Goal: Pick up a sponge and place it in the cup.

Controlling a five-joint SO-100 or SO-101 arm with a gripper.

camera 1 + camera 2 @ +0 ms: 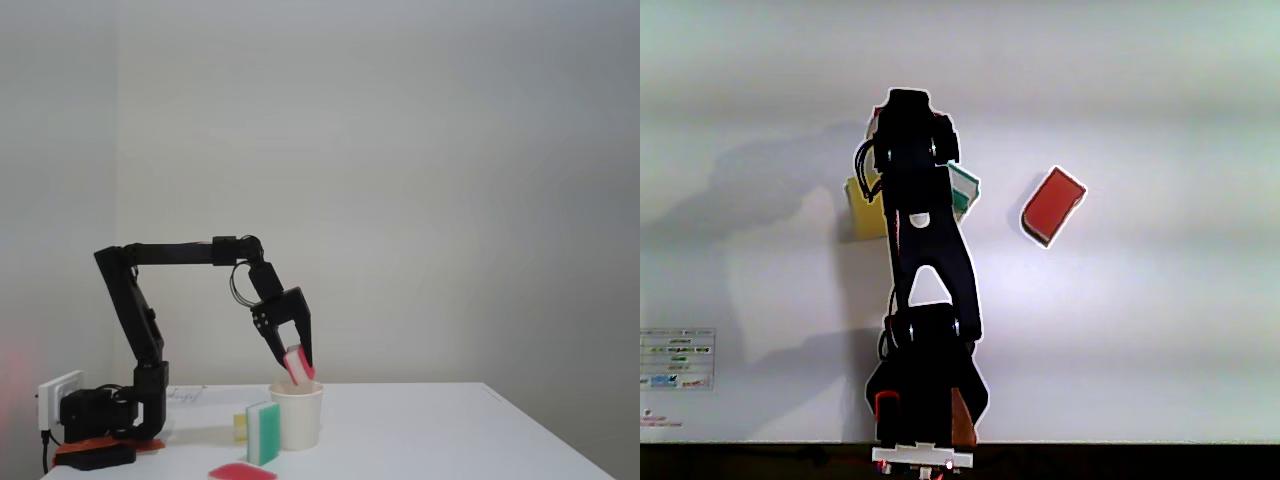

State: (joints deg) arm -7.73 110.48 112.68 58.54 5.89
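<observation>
Hanging tilted just above the rim of the cup (pixel 298 415), the sponge (pixel 299 364) sits pinched between the two fingers of the gripper (pixel 296 362), which are closed on its red-and-white sides in the fixed view. The black arm (pixel 170 252) reaches out from its base at the left of the white table (pixel 450 430). Just beside the cup stands a green-and-white sponge (pixel 263 432); a flat red sponge (pixel 1052 205) lies apart, and a yellow block (pixel 865 208) sits beside the arm in the other view.
</observation>
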